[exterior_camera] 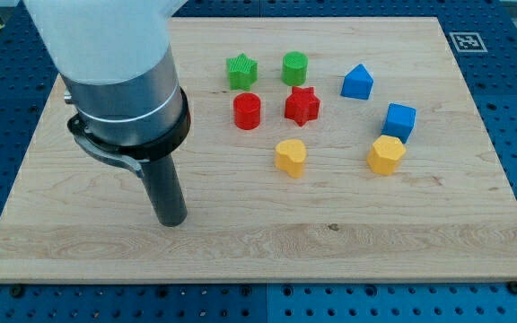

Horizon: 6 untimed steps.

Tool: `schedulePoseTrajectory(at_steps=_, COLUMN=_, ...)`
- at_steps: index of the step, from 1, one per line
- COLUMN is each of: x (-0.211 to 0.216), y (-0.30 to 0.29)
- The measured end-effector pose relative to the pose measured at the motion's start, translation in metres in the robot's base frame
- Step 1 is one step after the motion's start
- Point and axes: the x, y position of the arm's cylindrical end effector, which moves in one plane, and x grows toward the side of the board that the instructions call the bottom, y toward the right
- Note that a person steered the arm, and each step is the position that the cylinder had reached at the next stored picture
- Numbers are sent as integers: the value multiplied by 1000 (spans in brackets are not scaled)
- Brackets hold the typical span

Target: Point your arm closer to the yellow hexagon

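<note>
Camera view shows the yellow hexagon [386,154] right of centre on the desk [267,242], touching the blue cube [400,120] at its 1 o'clock, with the yellow heart-like block [290,157] well apart at its 9 o'clock. From my tip [172,221], low on the view's left, the hexagon lies far off at about 2 o'clock, past the yellow heart-like block. There is no gripper here, only the bare rod touching no block, so I judge that a long sweep rightward and slightly up is needed.
</note>
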Motion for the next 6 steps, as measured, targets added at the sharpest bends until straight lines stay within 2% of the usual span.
schedulePoseTrajectory(at_steps=1, x=0, y=9)
schedulePoseTrajectory(at_steps=5, x=11, y=197)
schedulePoseTrajectory(at_steps=6, x=11, y=198)
